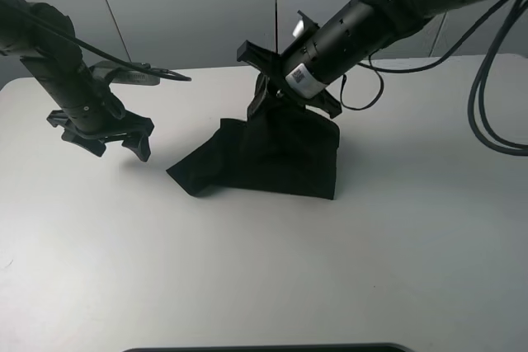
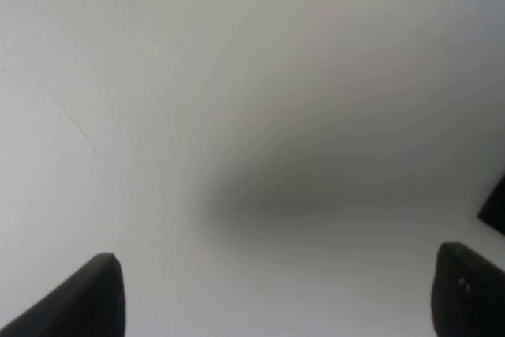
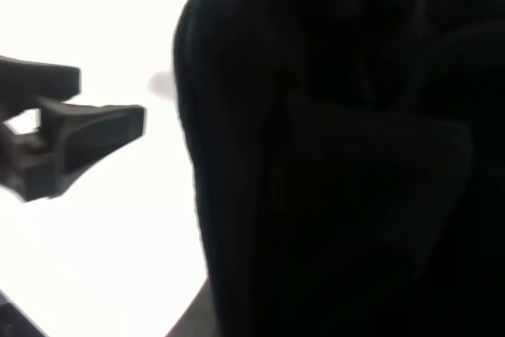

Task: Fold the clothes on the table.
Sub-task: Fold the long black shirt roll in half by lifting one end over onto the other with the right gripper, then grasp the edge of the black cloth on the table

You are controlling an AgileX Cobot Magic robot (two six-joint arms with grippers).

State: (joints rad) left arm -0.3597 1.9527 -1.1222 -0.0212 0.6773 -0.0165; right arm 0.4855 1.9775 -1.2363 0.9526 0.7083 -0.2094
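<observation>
As the right gripper (image 1: pixel 268 98) pinches the black T-shirt (image 1: pixel 272 158) on the table (image 1: pixel 388 269), the left gripper (image 1: pixel 120 146) hovers nearby. Its jaws gape.

Black clothes (image 1: pixel 272 162) bunched, top raised; white table (image 1: pixel 247 278)

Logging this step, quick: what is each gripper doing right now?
Left gripper: open, empty, above the table.
Right gripper: closed on the black shirt, holding part of it up.
</observation>
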